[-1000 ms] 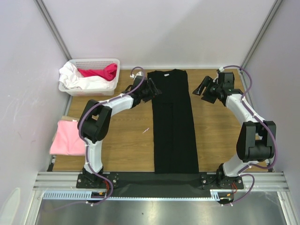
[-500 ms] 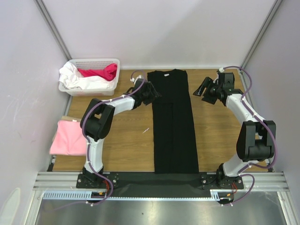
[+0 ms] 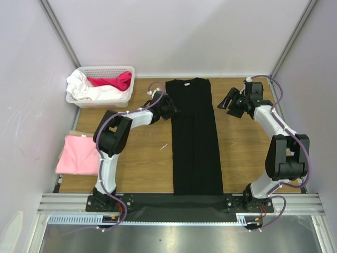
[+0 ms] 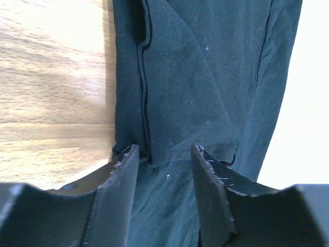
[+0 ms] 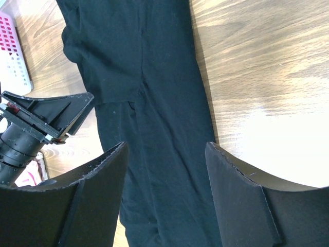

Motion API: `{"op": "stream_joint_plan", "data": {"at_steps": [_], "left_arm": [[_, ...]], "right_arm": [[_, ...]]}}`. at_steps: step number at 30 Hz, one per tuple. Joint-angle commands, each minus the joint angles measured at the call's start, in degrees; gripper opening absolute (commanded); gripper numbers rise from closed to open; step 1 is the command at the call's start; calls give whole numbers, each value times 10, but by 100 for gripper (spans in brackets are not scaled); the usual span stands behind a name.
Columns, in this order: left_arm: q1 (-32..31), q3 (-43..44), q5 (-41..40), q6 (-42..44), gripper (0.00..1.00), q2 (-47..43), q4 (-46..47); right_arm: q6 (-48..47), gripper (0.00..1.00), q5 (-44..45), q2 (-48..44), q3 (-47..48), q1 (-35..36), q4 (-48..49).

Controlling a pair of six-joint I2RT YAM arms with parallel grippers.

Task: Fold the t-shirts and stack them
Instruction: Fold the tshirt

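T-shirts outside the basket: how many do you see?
2: the black t-shirt lies in the centre, the pink t-shirt at the left edge. The basket may hide more.

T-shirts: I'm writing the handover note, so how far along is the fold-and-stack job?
Done: the black t-shirt has its sides folded in, making a long narrow strip; the pink t-shirt lies folded off to the left. In hand: the open left hand is at the strip's left edge near the collar; the right hand hangs open alongside. Left: fold the strip crosswise and stack both shirts.
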Motion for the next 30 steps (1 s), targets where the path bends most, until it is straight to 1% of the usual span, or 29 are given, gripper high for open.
{"op": "stream_joint_plan", "data": {"at_steps": [1, 2, 4, 7, 8, 11, 13, 14, 19, 26, 30], "left_arm": [[-3, 7, -7, -6, 49, -1, 24], [-3, 6, -7, -6, 46, -1, 26], [-3, 5, -7, -6, 44, 1, 27], [-3, 6, -7, -7, 35, 2, 33], [-3, 6, -7, -6, 31, 2, 32], [-3, 8, -15, -4, 21, -5, 26], [-3, 6, -15, -2, 18, -8, 20], [-3, 6, -15, -1, 15, -13, 15], [-3, -15, -42, -2, 5, -37, -1], [-5, -43, -47, -8, 2, -57, -4], [-6, -55, -44, -4, 3, -65, 3]], "right_arm": [[-10, 67, 9, -5, 6, -2, -1], [-10, 67, 9, -4, 6, -2, -2], [-10, 66, 9, -4, 5, -2, -1], [-10, 66, 9, -4, 5, -2, -2], [-10, 66, 9, -4, 6, -2, -3], [-12, 66, 12, -6, 5, -2, -6], [-12, 66, 12, -4, 4, -2, -6], [-12, 66, 11, -4, 5, -2, -6], [-11, 66, 11, -4, 1, -3, -6], [-10, 65, 11, -2, -5, -2, -4], [-10, 65, 8, 2, -7, 0, -2]]}}
